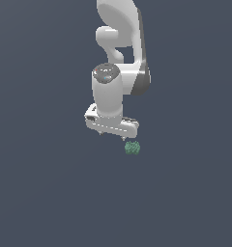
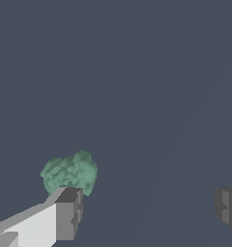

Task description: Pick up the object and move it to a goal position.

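The object is a small bumpy green lump [image 1: 132, 147] on the dark grey floor. In the exterior view it sits just below and to the right of the white gripper [image 1: 112, 136]. In the wrist view the lump [image 2: 69, 172] lies right behind one grey fingertip [image 2: 67, 212], which hides its lower edge. The other fingertip [image 2: 228, 207] is far from it. The gripper [image 2: 148, 206] is open and empty, with its jaws wide apart. The lump is at one finger, not centred in the gap. No goal marker shows.
The white arm [image 1: 120, 43] rises above the gripper toward the top of the exterior view. A plain dark grey floor [image 1: 50, 193] fills the rest of both views.
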Controlling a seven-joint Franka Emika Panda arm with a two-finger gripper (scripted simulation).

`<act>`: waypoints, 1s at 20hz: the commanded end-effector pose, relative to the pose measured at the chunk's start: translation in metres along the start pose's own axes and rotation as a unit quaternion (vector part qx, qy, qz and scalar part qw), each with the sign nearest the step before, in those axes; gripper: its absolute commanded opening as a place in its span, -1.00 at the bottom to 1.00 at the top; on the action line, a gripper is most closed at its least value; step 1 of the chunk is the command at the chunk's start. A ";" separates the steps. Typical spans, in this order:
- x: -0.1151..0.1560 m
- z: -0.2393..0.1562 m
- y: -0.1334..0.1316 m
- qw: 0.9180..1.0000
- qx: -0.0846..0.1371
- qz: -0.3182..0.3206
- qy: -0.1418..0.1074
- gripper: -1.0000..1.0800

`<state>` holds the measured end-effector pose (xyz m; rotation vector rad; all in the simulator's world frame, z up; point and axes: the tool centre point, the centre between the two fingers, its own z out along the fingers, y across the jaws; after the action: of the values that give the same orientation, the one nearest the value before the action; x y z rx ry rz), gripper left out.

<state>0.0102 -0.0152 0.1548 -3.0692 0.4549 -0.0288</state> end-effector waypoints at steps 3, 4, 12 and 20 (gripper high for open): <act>-0.002 0.006 -0.008 0.999 -0.001 0.053 -0.001 0.92; -0.003 0.007 -0.010 0.998 -0.001 0.064 -0.002 0.92; -0.007 0.016 -0.024 0.987 -0.004 0.158 -0.003 0.92; -0.011 0.026 -0.037 0.968 -0.007 0.251 -0.004 0.92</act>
<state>0.0111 0.0216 0.1319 -2.8858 1.1604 0.0010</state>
